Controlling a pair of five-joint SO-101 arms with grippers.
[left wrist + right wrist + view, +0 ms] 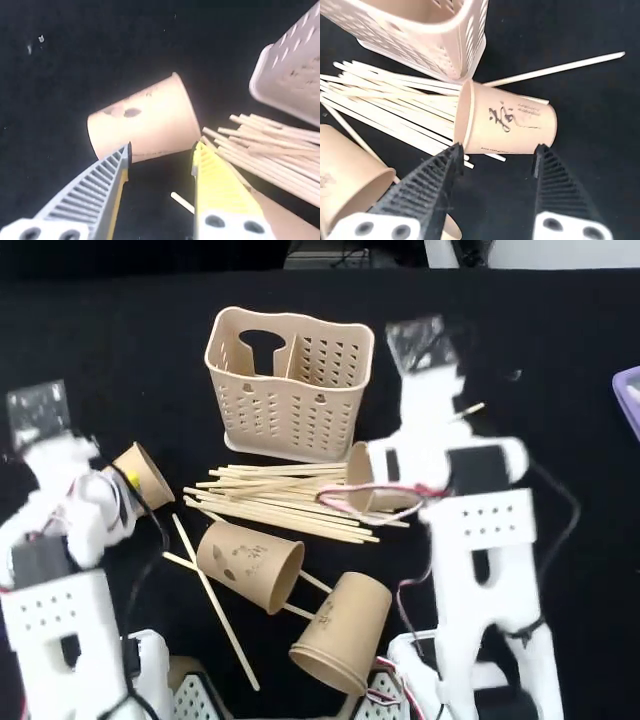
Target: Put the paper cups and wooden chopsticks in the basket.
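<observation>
Grasp step: your left claw (162,148) gapes empty at a printed tan paper cup (142,125) on the black tabletop (75,50). Your right claw (500,148), open wider, frames a printed tan paper cup (512,125) beside the beige perforated plastic basket (420,30). Close next.

We're seeing matt, smooth paper on the cups (250,565), no gloss at all, and bare pale wood on the chopsticks (290,502). The basket (290,415) is perforated matt plastic, sitting on dull black cloth (120,330). On the right gripper (500,146) we catch ribbed plastic fingers (427,185).
</observation>
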